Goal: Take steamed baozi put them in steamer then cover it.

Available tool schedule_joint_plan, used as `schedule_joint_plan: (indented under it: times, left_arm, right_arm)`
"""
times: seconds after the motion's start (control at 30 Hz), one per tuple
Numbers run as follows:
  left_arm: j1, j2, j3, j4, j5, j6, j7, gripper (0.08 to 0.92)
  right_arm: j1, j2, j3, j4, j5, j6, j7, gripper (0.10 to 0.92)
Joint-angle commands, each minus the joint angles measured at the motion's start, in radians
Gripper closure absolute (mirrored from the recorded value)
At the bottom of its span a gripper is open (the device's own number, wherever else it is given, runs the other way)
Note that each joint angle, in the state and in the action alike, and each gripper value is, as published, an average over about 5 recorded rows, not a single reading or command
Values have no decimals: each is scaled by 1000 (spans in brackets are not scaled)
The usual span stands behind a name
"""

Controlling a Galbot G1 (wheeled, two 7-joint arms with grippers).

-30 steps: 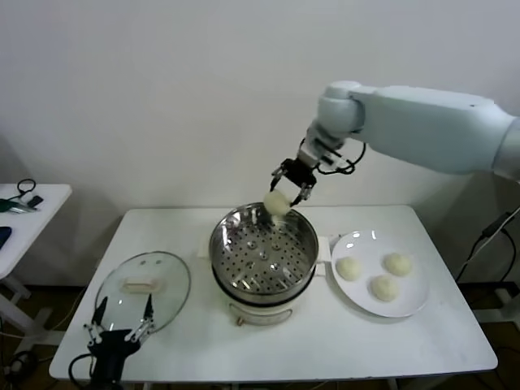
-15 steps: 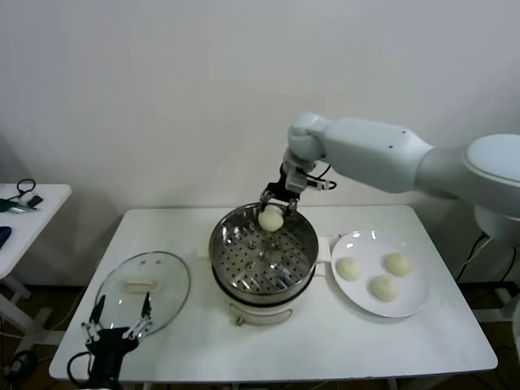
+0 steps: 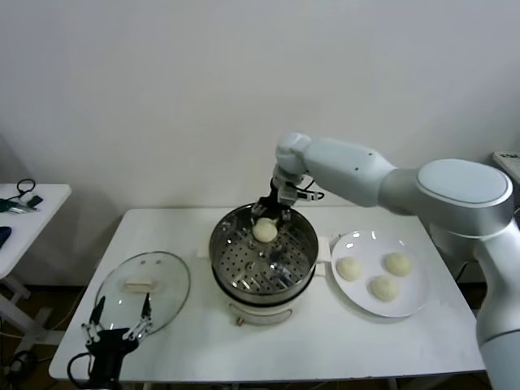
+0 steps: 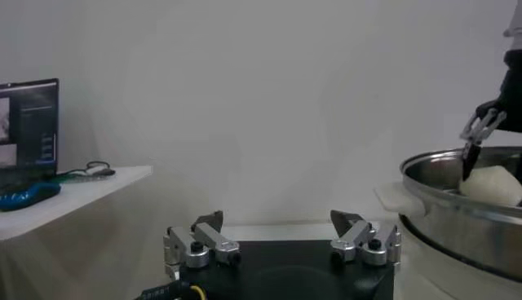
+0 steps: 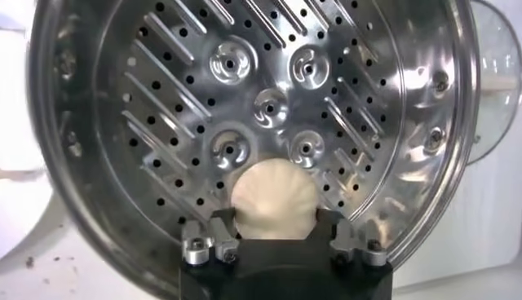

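At frame centre, the right claw (image 3: 270, 216), fingers spread beside a baozi (image 3: 265, 230), hangs inside the steamer (image 3: 264, 253); lower left, the left claw (image 3: 119, 316) idles spread.

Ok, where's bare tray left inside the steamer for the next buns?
The shiny steel steamer has one pale bun at its far rim, under the right gripper. The middle and near perforated tray are bare. The white plate has room to spare.

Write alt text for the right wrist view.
A pale baozi sits between the right end effector fingers, on the perforated tray of the shiny steamer. The glass cover shows beyond the steamer's rim.
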Motion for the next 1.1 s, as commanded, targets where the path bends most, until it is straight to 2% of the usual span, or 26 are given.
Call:
schedule_joint_plan:
  times: [0.03, 0.17, 0.27, 0.33, 0.53, 0.7, 0.87, 1.1]
  left_arm:
    - [1, 0, 4, -1, 7, -1, 1, 177]
    - [1, 1, 5, -1, 15, -3, 3, 177]
    - [4, 6, 3, -1, 12, -5, 4, 177]
    - [6, 10, 1, -1, 7, -6, 3, 177]
    - [0, 17, -1, -1, -7, -5, 4, 177]
    - [-7, 14, 0, 1, -12, 0, 6, 177]
    - [-13, 12, -1, 6, -13, 3, 7, 177]
    - [-12, 5, -6, -1, -11, 5, 9, 177]
  right_arm:
    - [112, -19, -41, 20, 189, 38, -40, 240]
    - [310, -111, -183, 117, 522, -95, -173, 205]
    - [438, -252, -324, 250, 759, -363, -241, 203]
    - [481, -355, -384, 330, 834, -533, -251, 203]
    - [423, -600, -463, 438, 748, -826, -197, 203]
    - [280, -712, -402, 539, 739, -1008, -119, 203]
    - [94, -715, -264, 536, 722, -1104, -56, 203]
    - [-92, -634, -105, 402, 643, -1114, -48, 203]
